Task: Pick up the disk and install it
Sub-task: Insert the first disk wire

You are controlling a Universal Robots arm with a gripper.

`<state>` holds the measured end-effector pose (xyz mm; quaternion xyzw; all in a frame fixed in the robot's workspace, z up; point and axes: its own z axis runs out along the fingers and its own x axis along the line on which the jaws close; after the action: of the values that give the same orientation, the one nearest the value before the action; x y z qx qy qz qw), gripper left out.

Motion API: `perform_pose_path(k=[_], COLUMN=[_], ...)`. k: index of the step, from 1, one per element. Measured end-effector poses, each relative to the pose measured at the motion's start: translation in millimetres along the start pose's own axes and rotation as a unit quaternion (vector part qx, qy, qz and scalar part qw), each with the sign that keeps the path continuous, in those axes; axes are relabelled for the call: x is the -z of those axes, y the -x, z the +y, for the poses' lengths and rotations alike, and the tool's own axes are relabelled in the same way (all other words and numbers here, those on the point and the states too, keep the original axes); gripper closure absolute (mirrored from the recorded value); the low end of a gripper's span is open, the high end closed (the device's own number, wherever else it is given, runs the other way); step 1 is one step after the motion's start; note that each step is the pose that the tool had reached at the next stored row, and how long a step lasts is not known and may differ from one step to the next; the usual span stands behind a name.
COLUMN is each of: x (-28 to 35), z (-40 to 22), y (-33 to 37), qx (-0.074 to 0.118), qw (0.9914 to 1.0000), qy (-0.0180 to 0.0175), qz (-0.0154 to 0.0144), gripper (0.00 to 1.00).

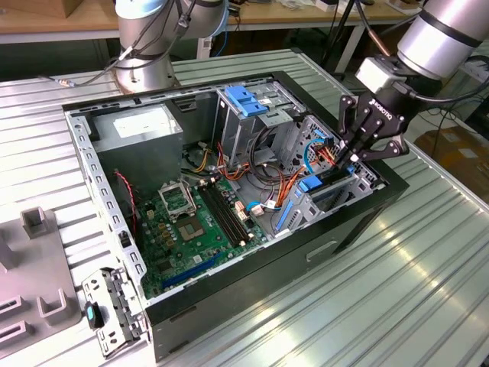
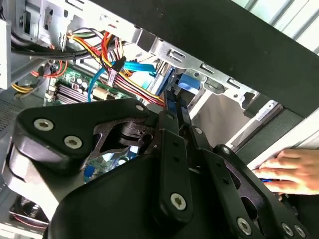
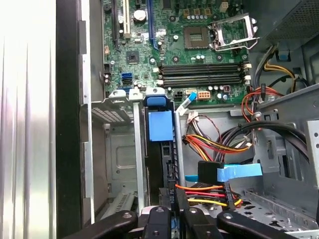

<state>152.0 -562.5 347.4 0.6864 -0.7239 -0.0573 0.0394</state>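
Ribbed metal table [image 1: 428, 290] | open computer case [image 1: 99, 183] | disk [image 3: 160, 149] slotted inside

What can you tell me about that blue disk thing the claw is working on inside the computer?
The disk shows mostly as its blue plastic carrier: a rounded blue handle at one end, a flat blue panel and a darker rail along its edge. It stands on edge, slid into a grey metal bay by the case's side wall, beside red and yellow cables. The claw appears to be shut on its near edge. Its metal body is hidden.
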Motion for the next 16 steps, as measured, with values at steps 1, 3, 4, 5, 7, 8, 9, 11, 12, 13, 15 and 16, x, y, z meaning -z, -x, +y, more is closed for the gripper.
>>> perform_pose_path(k=[1,3,4,5,7,8,9,11,12,13,15,16], x=[0.0,0.0,-0.2,-0.5,-1.1,-1.5,-2.4,-4.6,-5.6,-6.6,-6.9,-7.1], z=[0.0,0.0,0.0,-0.1,-0.1,-0.2,-0.5,-0.9,-1.1,-1.3,-1.3,-1.3], y=[0.1,0.3,0.5,0.8,0.9,0.9,0.9,0.9,0.9,0.8,0.8,0.8], qx=[0.002,0.003,0.003,0.003,0.003,0.003,0.003,0.003,0.003,0.003,0.003,0.003], qw=[1.00000,1.00000,0.99999,0.99999,0.99999,0.99999,0.99999,0.99999,0.99999,0.99999,0.99999,0.99999], qy=[0.0001,0.0001,0.0002,0.0002,0.0002,0.0002,0.0003,0.0004,0.0005,0.0005,0.0005,0.0006], qz=[0.0003,0.0005,0.0004,0.0005,0.0006,0.0006,0.0006,0.0005,0.0005,0.0007,0.0008,0.0006], gripper=[0.84,0.84,0.84,0.84,0.84,0.84,0.84,0.84,0.84,0.84,0.84,0.84])
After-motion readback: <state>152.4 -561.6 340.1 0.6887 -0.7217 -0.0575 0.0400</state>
